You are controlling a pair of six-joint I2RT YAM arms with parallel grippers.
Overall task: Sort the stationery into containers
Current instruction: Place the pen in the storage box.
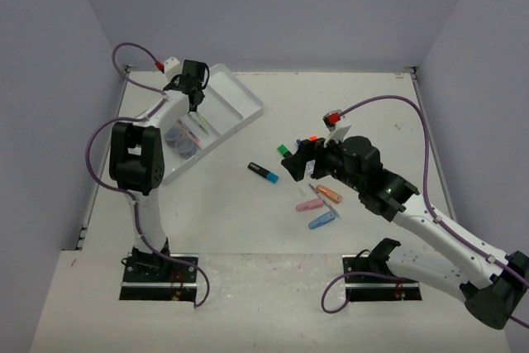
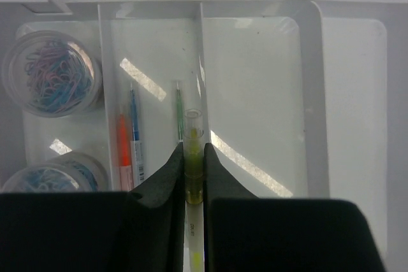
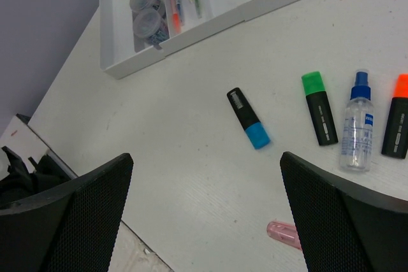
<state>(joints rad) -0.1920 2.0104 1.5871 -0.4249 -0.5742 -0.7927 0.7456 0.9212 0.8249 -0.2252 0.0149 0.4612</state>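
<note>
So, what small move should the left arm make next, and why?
Probably nudge the left gripper toward the compartment holding the green pen, then open. It is shut on the thin yellow pen right above a divider of the white plastic tray, so a drop could straddle it.

Pink piece (image 3: pixel 282 232) half behind right fingers (image 3: pixel 344 221)

No legible text anywhere: blurred blue label on clear blue-capped spray bottle (image 3: pixel 356 133), tiny white print on black green-capped highlighter (image 3: pixel 319 116), both unreadable.
</note>
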